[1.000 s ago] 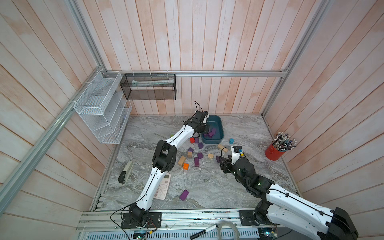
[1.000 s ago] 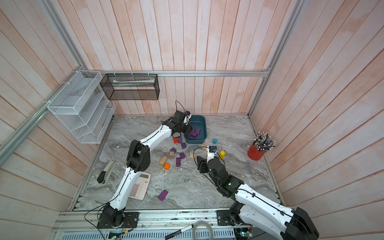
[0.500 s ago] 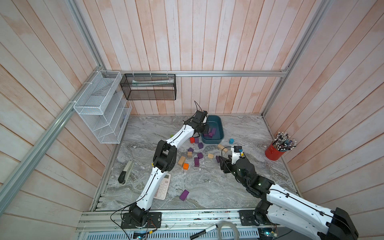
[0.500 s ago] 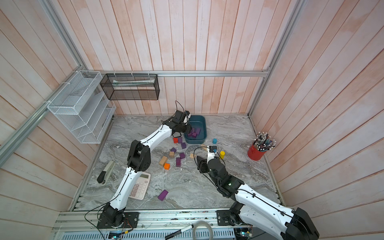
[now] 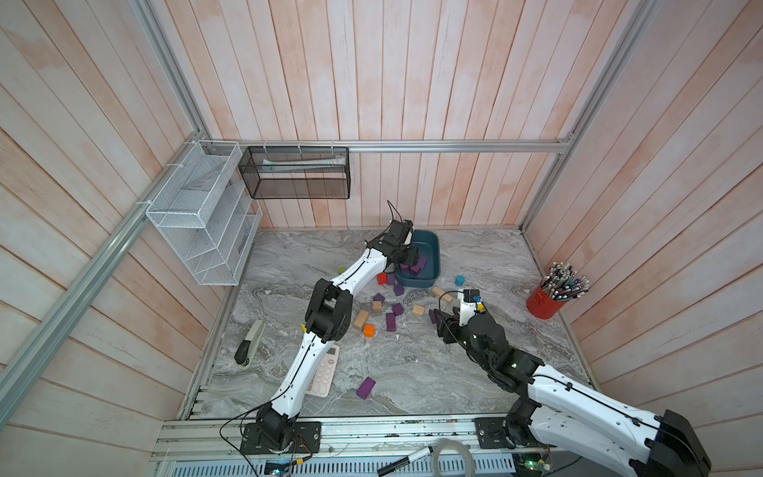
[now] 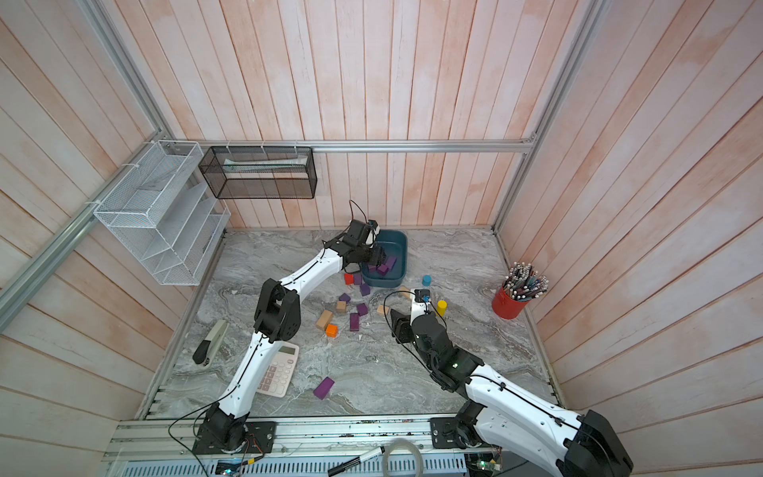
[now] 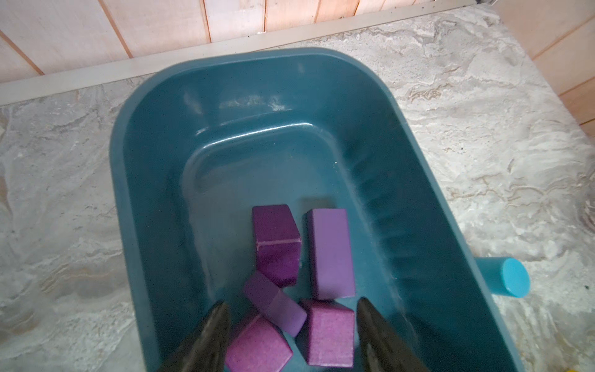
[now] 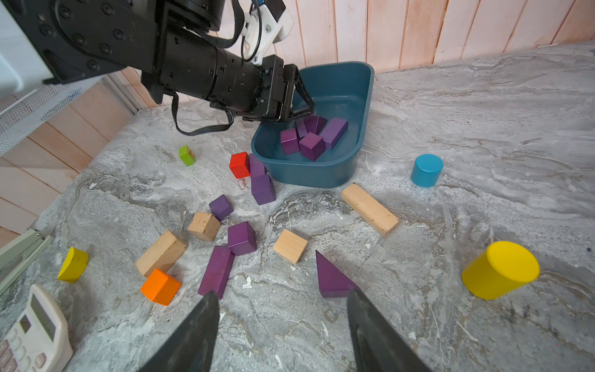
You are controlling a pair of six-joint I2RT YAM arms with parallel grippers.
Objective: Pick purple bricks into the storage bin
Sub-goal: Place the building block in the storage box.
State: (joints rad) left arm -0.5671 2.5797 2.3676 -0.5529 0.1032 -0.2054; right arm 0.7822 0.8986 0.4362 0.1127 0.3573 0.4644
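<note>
The teal storage bin [image 5: 429,239] [image 7: 289,54] stands at the back of the marble table. Several purple bricks [image 7: 277,244] [image 8: 310,145] lie in it. My left gripper [image 7: 291,304] [image 5: 413,260] hangs open over the bin's near end, its fingers on either side of the loose bricks below and holding none. More purple bricks lie on the table: a wedge [image 8: 331,277], a bar [image 8: 217,270], a cube [image 8: 241,238] and a lone one [image 5: 366,388] near the front. My right gripper [image 8: 281,293] [image 5: 437,320] is open and empty just short of the wedge.
Tan blocks [image 8: 370,209] [image 8: 289,246], an orange cube [image 8: 160,286], a red block [image 8: 240,165], a green one [image 8: 186,155], a blue cylinder [image 8: 426,170] and a yellow cylinder [image 8: 500,270] are scattered around. A calculator [image 5: 324,371], stapler [image 5: 249,342] and red pen cup [image 5: 549,299] sit further out.
My left gripper's jaws have opened over the bin. The right arm has stayed in place.
</note>
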